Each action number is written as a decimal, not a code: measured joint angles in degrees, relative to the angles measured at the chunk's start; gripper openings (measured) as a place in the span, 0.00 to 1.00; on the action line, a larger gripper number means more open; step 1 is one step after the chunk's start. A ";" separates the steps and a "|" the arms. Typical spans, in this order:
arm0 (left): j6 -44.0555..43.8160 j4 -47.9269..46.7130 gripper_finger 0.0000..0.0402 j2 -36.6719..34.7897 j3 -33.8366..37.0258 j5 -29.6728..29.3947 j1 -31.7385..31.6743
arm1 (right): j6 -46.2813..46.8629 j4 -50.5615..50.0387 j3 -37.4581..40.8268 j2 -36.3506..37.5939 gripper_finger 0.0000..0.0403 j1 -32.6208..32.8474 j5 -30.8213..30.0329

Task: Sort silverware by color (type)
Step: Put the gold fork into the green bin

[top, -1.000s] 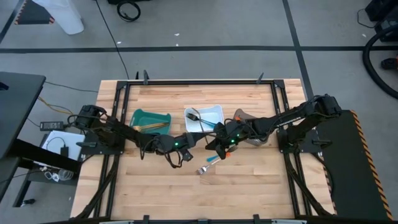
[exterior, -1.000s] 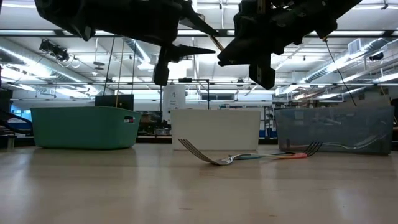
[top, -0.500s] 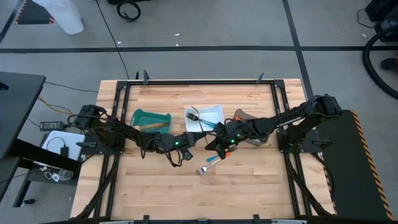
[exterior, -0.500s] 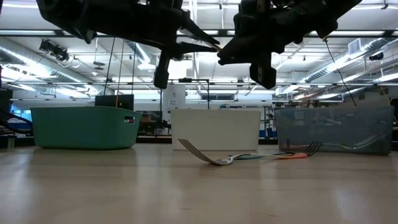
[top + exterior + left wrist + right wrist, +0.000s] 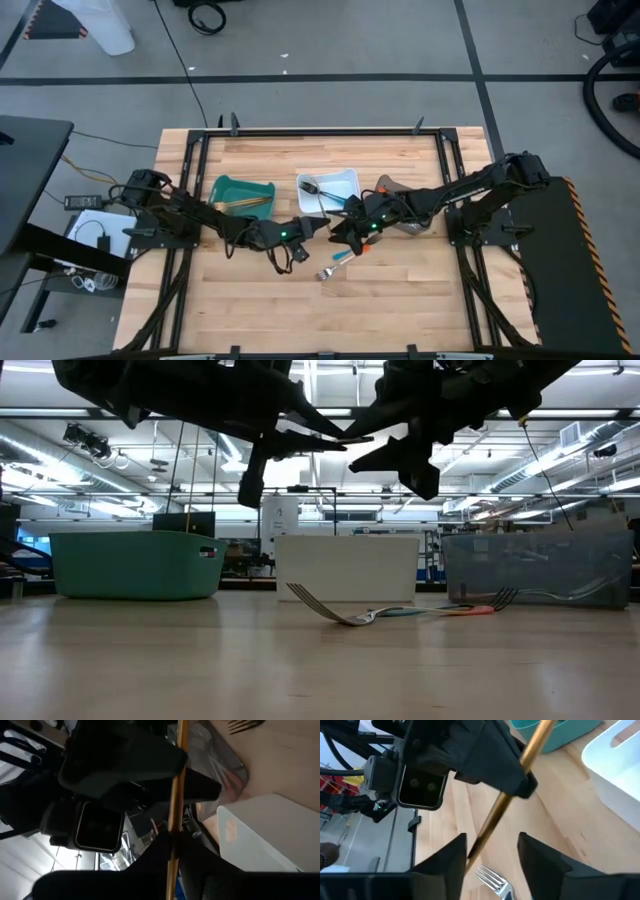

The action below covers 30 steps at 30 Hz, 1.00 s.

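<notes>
While the two arms met in mid-air above the middle of the table, a slim gold utensil (image 5: 512, 790) was passing from one to the other. The left gripper (image 5: 318, 224) had its fingers pinched shut on the gold handle, which ran straight out from between them in the left wrist view. The right gripper (image 5: 338, 228) stood with its jaws parted to either side of the same handle and no longer seemed to bear on it, so I took this for a handover made so the left arm, nearer the teal bin (image 5: 228, 187), could carry the piece there. Gold pieces (image 5: 243, 205) already lay in that bin, which fitted the guess.

Below the grippers, still on the wooden table (image 5: 400, 300), lay an orange-handled silver fork (image 5: 330, 609) with its tines curling upward, and close by it a blue-handled piece (image 5: 343, 257), left for later. A dark spoon (image 5: 310, 186) rested in the white bin (image 5: 348, 176). The grey-brown bin (image 5: 386, 184) sat beside the right arm, its contents too dim to name from above.

The risk, as I judged it, was the thin handle swinging in the left pinch.
</notes>
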<state>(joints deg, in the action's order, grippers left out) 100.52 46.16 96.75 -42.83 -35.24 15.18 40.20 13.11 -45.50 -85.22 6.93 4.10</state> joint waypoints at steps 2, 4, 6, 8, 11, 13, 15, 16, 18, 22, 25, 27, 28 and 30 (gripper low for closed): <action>-0.57 -0.53 0.08 0.00 0.00 -2.19 0.70 | -0.67 -0.98 0.00 0.64 0.48 -0.19 -0.44; -2.46 -1.32 0.08 0.00 0.00 -5.02 1.50 | -1.64 -2.11 0.00 1.74 0.53 -0.23 -1.49; -5.33 -2.65 0.08 0.00 -0.02 -7.57 2.30 | -2.85 -3.83 0.00 2.95 0.57 -0.11 -3.15; -8.68 -4.20 0.08 0.00 -0.02 -10.37 3.29 | -4.14 -5.14 0.02 4.17 0.60 0.41 -4.98; -13.89 -7.95 0.08 -0.02 -0.04 -14.10 4.60 | -6.29 -7.71 0.02 5.84 0.63 1.81 -7.69; -17.03 -10.12 0.08 -0.02 -0.04 -16.03 5.21 | -7.68 -10.31 0.02 6.70 0.64 2.81 -9.89; -19.60 -11.27 0.08 -0.02 -0.04 -18.07 5.40 | -8.44 -12.78 0.07 7.68 0.64 3.85 -12.51; -20.70 -11.67 0.08 -0.02 -0.04 -19.26 5.40 | -8.50 -13.98 0.07 8.07 0.65 4.36 -13.90; -22.30 -12.28 0.08 -0.02 -0.04 -21.74 5.37 | -8.35 -16.70 0.07 8.36 0.64 5.45 -16.47; -26.03 -15.03 0.08 -0.13 -0.07 -24.81 4.52 | -7.14 -21.02 0.09 8.26 0.64 8.05 -21.59; -29.97 -19.38 0.08 -0.91 -0.07 -24.74 2.89 | -6.97 -20.92 1.43 8.01 0.64 10.18 -24.77; -32.88 -21.44 0.08 -2.32 -0.11 -23.62 1.81 | -6.03 -20.43 2.34 8.01 0.64 11.19 -25.81; -33.99 -22.41 0.08 -3.10 -0.11 -23.61 1.40 | -5.53 -20.58 2.77 8.03 0.64 11.57 -26.28; -35.71 -23.92 0.08 -5.05 -0.13 -23.20 0.80 | -4.47 -20.68 3.46 8.03 0.64 12.45 -26.95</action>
<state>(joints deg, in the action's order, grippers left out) 64.80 22.24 91.70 -42.96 -58.44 15.99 35.73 -7.57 -42.03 -77.19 19.37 -22.85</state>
